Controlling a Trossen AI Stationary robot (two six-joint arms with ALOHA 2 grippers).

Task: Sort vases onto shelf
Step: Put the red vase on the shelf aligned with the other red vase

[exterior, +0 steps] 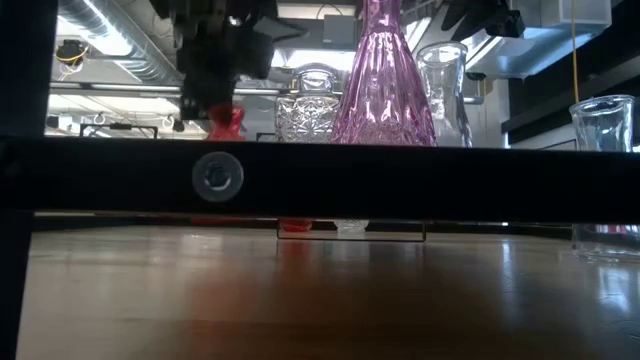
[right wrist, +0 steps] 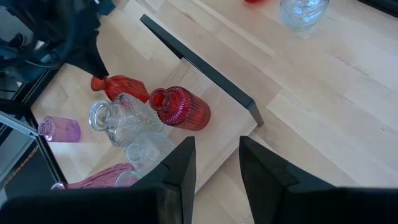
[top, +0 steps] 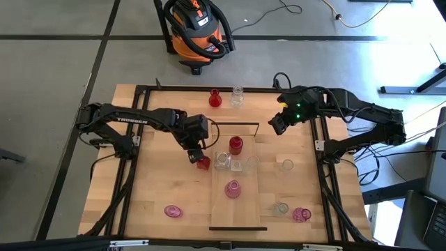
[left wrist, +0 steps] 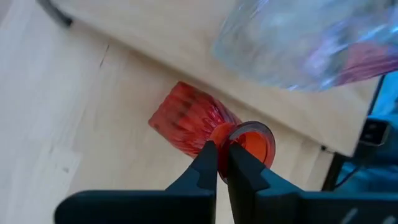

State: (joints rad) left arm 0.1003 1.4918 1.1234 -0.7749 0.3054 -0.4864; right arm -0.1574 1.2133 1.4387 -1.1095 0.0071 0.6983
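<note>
We see left gripper [left wrist: 222, 152] clenched on red vase [left wrist: 186, 121] neck beside shelf [top: 247, 202]; right gripper [right wrist: 216, 158] hovers apart, fingers parted, empty.

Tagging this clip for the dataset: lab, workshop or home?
Most likely a lab or workshop. A shop vacuum stands on a bare grey floor with loose cables, the table sits in a black metal frame, and exposed ceiling ducts show behind.

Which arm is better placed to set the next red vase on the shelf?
Left. The left gripper is shut on the red vase's neck beside the shelf; the right gripper hangs empty, farther off.
</note>
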